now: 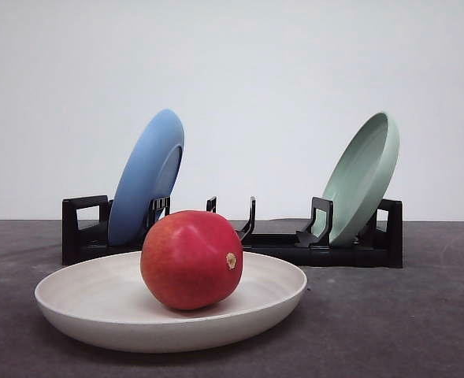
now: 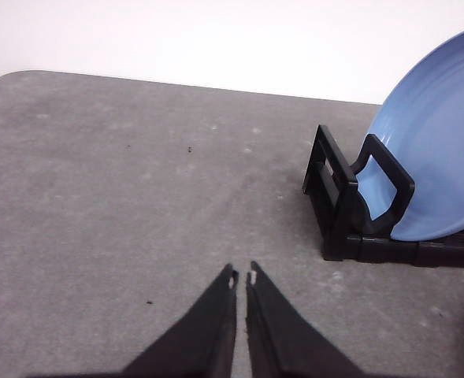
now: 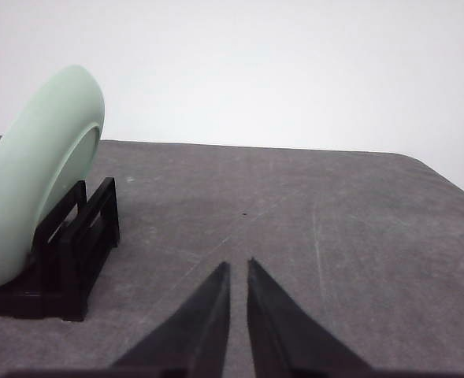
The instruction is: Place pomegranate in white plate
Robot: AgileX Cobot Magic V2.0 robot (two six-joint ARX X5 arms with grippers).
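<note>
Pomegranate: we see the glossy red pomegranate point(image 1: 191, 258) resting inside the white plate point(image 1: 82, 303), near the front of the table, its small tan stem spot turned to the right.
White plate: it lies flat on the grey table point(image 1: 421, 323), just in front of the rack.
Rack: a black dish rack point(image 1: 279, 244) stands farther back, with a blue plate point(image 1: 145, 177) leaning on edge at its left end and a pale green plate point(image 1: 364, 177) leaning at its right end.
Left gripper: our left gripper point(image 2: 242, 279) hovers over bare table beside the rack's blue-plate end; its fingers are nearly touching, with only a thin slit between them, and they hold nothing.
Right gripper: our right gripper point(image 3: 238, 268) hangs near the green-plate end; its fingers appear almost closed, though a narrow gap shows, and they hold nothing.
</note>
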